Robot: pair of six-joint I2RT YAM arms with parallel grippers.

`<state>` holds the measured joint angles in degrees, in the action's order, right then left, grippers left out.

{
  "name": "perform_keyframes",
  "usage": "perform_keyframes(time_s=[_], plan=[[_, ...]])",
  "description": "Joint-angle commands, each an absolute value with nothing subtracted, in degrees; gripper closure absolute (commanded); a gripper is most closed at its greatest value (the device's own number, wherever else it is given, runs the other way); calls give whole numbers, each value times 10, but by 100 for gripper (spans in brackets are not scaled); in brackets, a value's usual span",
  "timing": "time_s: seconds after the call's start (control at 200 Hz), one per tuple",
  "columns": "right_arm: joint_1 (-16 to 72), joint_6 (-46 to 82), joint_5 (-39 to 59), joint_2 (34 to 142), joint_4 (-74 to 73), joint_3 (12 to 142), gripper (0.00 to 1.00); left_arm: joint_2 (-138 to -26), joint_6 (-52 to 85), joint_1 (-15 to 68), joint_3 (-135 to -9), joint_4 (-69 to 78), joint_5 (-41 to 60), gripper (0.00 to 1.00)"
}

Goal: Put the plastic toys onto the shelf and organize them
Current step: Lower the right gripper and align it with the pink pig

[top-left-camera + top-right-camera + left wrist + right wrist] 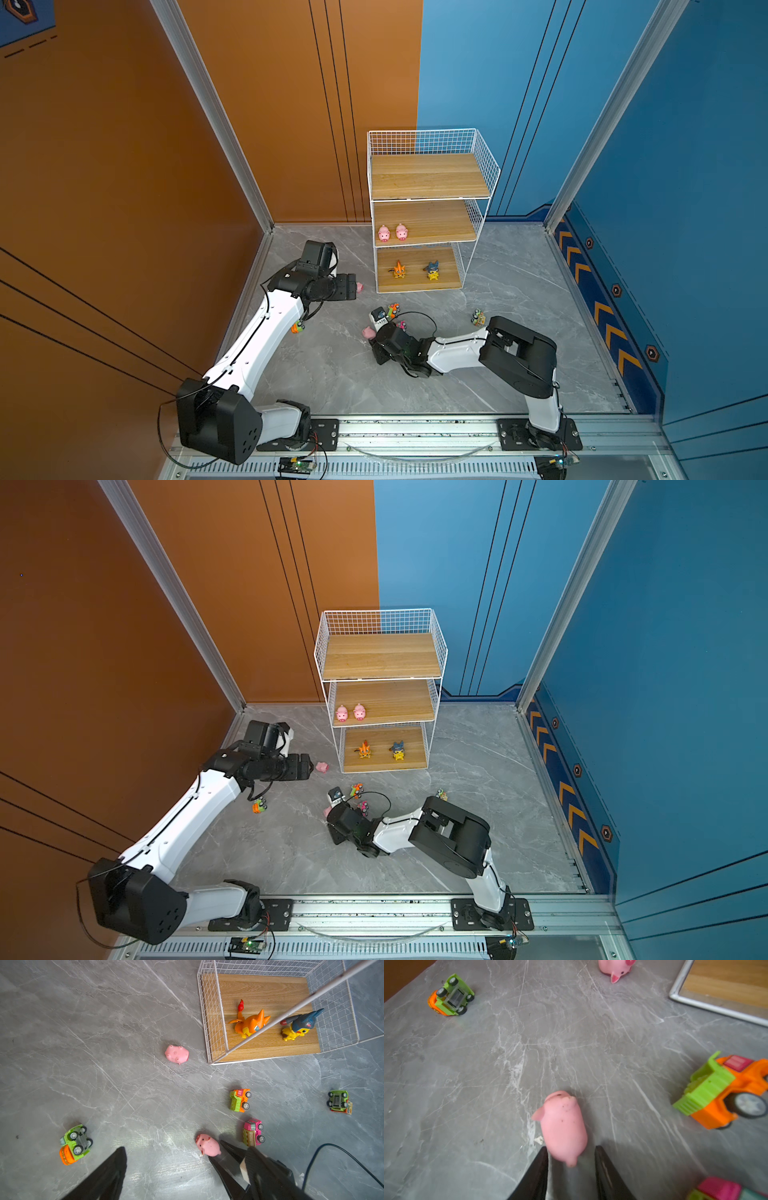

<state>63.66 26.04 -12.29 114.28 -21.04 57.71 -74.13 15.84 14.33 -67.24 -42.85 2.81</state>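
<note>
Right gripper [570,1150] straddles the rear of a small rounded pink pig [562,1126] on the grey marbled floor [477,1068], jaws parted, no squeeze visible. The pig's long axis runs near–far, head at the far end, away from the jaws. A pink toy car [253,1131] and orange-and-green truck [724,1088] lie just right and far of it, not between. Left gripper [187,1149] hangs spread and empty, near the white wire shelf [430,176].
</note>
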Motion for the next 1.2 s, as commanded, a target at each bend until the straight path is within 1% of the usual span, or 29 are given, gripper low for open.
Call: perform_keyframes(time_s=[0.0,0.621,1.021,1.046,1.196], plan=[[628,273,-140,1156,-199,584,64,-733,149,142,-665,-421,25,9],[612,281,-152,1151,-184,563,65,-740,149,140,-663,-420,25,10],[593,256,-159,1185,-152,635,64,-739,149,141,-664,-420,29,10],[592,255,-159,1202,-151,640,64,-740,149,141,-664,-420,29,9],[585,242,-151,1220,-140,669,64,-738,149,140,-663,-419,29,9]])
